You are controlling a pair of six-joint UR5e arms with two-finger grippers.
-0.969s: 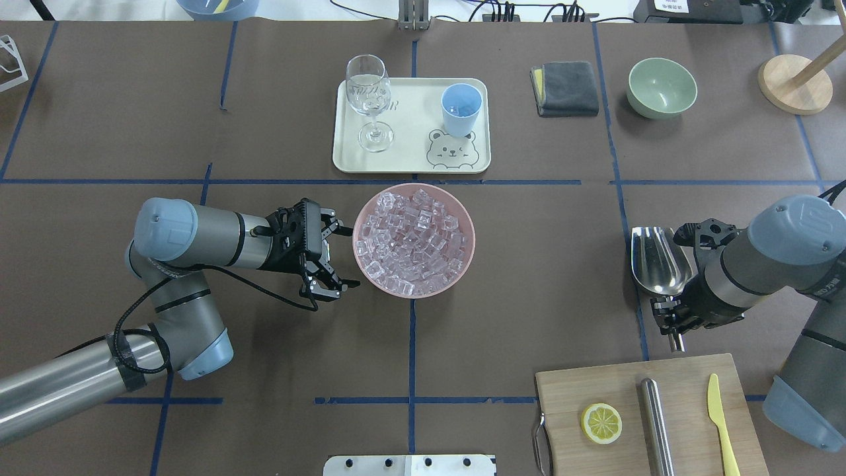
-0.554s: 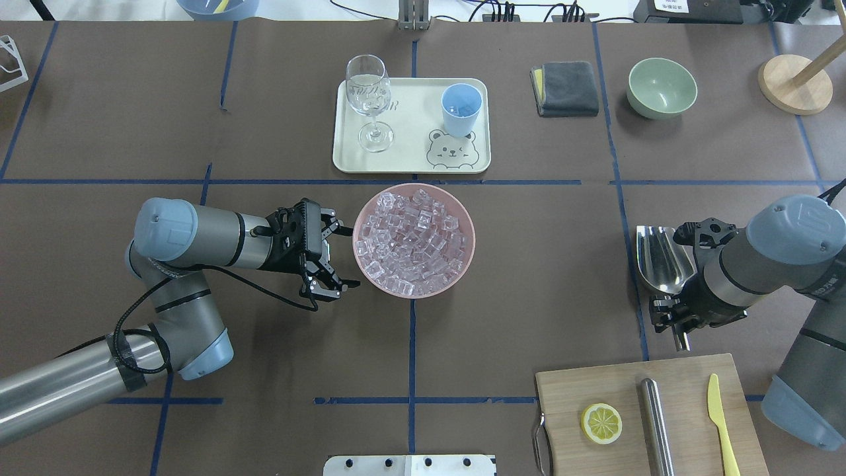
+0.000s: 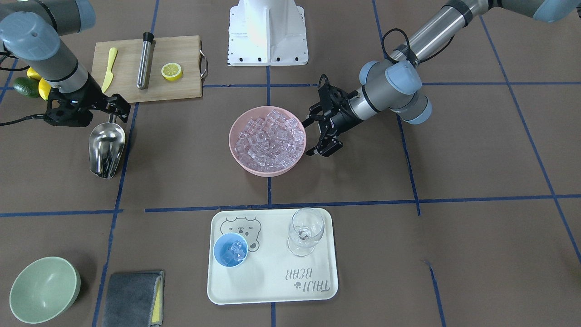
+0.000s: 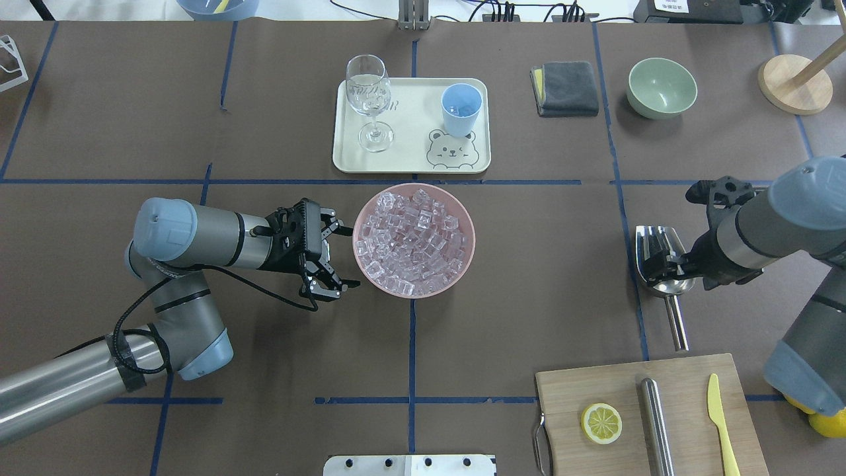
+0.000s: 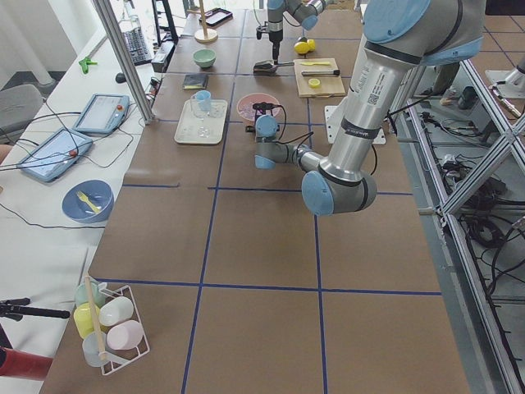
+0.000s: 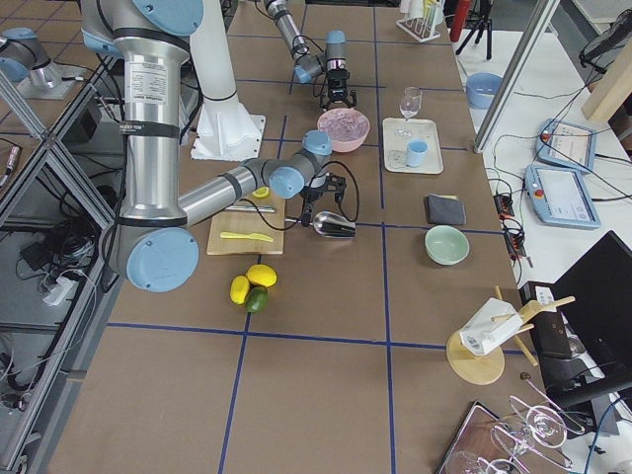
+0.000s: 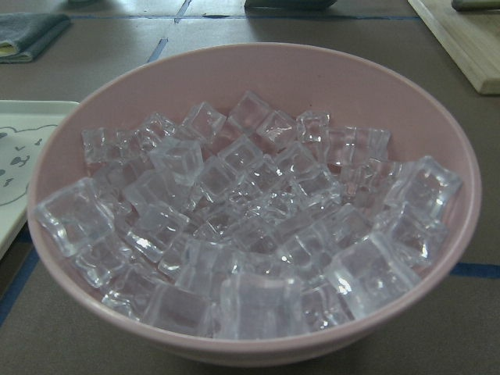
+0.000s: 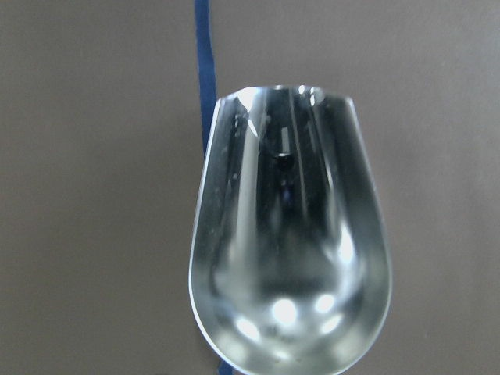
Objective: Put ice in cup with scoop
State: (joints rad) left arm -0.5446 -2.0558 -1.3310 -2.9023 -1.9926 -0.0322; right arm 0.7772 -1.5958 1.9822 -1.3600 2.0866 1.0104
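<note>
The steel scoop (image 4: 675, 324) lies on the table at the right, trough pointing away from me; it also shows in the front view (image 3: 106, 147) and fills the right wrist view (image 8: 289, 250). My right gripper (image 4: 657, 254) hovers over its trough, open and holding nothing. The ice (image 4: 413, 238) fills a pink bowl (image 4: 362, 261) at the table's middle, close up in the left wrist view (image 7: 250, 226). My left gripper (image 4: 344, 258) is open beside the bowl's left rim. The light-blue cup (image 4: 461, 109) stands on a tray with a few ice cubes in it (image 3: 233, 250).
The cream tray (image 4: 410, 142) also holds a clear stemmed glass (image 4: 370, 99). A chopping board (image 4: 687, 383) at the near right carries a lemon half (image 4: 601, 423), a steel cylinder (image 4: 655, 423) and a yellow knife (image 4: 720, 423). A grey cloth (image 4: 565, 88) and a green bowl (image 4: 661, 87) sit far right.
My right gripper has let go of the scoop's handle and moved forward over the trough; the handle now shows bare on the table. The left arm has not moved.
</note>
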